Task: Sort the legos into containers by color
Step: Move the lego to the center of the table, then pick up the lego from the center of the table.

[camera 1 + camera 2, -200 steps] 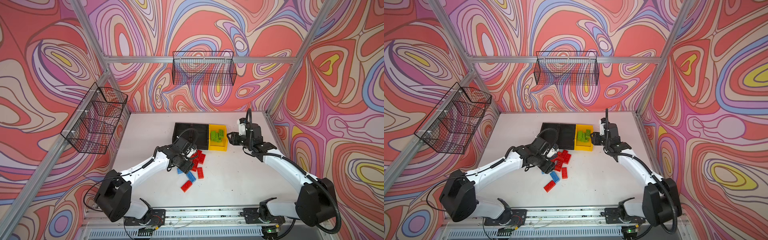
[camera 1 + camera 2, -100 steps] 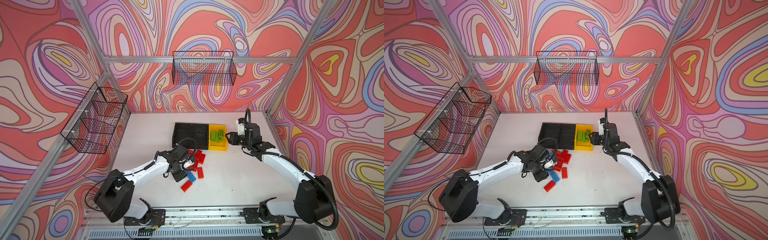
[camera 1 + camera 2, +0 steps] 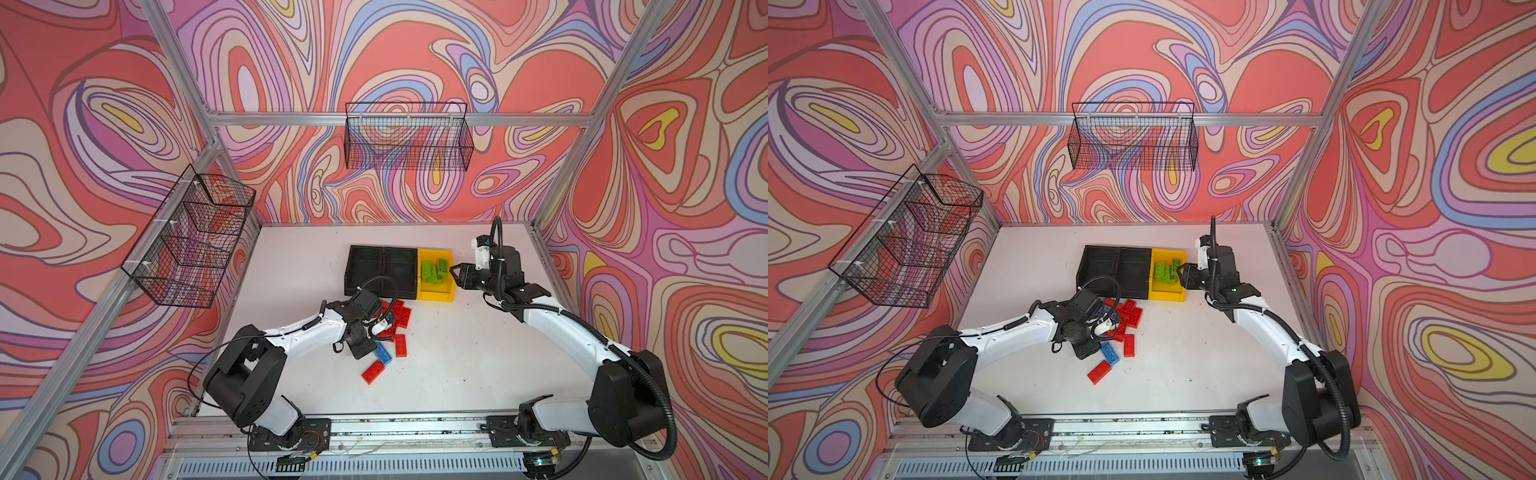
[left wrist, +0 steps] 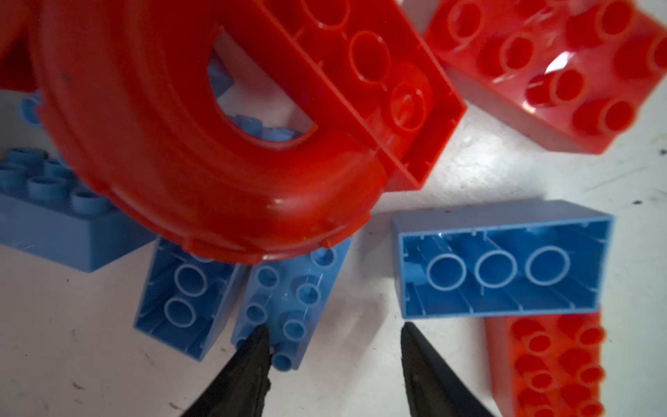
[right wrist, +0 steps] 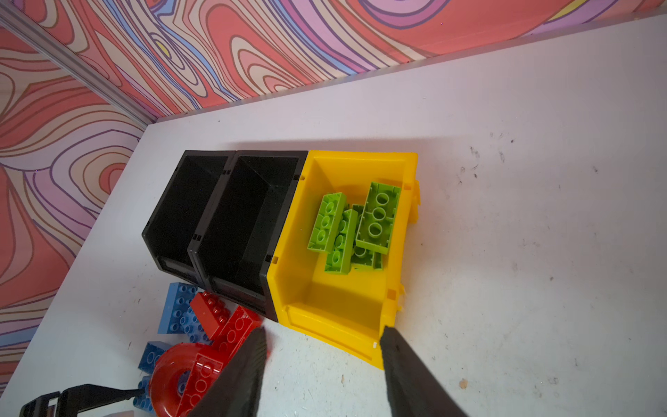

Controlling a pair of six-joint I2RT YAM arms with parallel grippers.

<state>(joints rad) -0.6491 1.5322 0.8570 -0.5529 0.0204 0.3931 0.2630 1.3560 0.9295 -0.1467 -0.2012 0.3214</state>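
- Left wrist view: the left gripper (image 4: 335,326) stands spread over the white table, with nothing between its jaws. One fingertip (image 4: 258,346) overlaps the near end of a stud-up blue brick (image 4: 288,296); I cannot tell whether it touches. An upturned blue brick (image 4: 501,267) lies just beside the other finger. The red arch (image 4: 173,162) sits over the blue bricks beyond
- Right wrist view: the right gripper (image 5: 322,331) is spread and empty, hanging near the front corner of the yellow bin (image 5: 343,299). The green bricks (image 5: 377,216) lie inside that bin. The two black bins (image 5: 249,216) joined to it look empty
- Both top views: the mixed pile (image 3: 401,318) of red and blue legos lies just in front of the black bins, with the left arm's wrist down in it. A lone red brick (image 3: 1099,371) lies apart, nearer the robot's base
- Step, as I judge it: green looks sorted, and the left arm is going for a blue brick, the first for a black bin
- Next move calls for shifting the jaws so they straddle the brick's sides rather than its top, then pinching and lifting without dragging the arch along
- Writing: no brand, label or lettering can be read in any view; the stud tops are too blurred to tell
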